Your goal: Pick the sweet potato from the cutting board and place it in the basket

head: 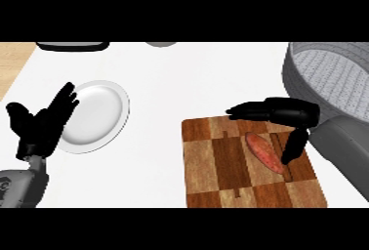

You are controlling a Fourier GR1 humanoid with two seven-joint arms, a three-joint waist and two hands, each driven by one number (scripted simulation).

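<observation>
A reddish-orange sweet potato (264,152) lies lengthwise on the right half of the checkered wooden cutting board (223,171). My right hand (288,113) hovers over the board's far right corner, fingers pointing left and thumb reaching down along the potato's right side; nothing is grasped. The grey woven basket (333,73) stands at the right edge, behind that hand. My left hand (42,122) rests open at the left, fingers up, overlapping the plate's left rim.
A white plate (97,114) sits left of centre on the white counter. A dark-rimmed object (72,46) and a small grey item (161,44) peek in at the far edge. A wooden strip (14,63) borders the counter's left.
</observation>
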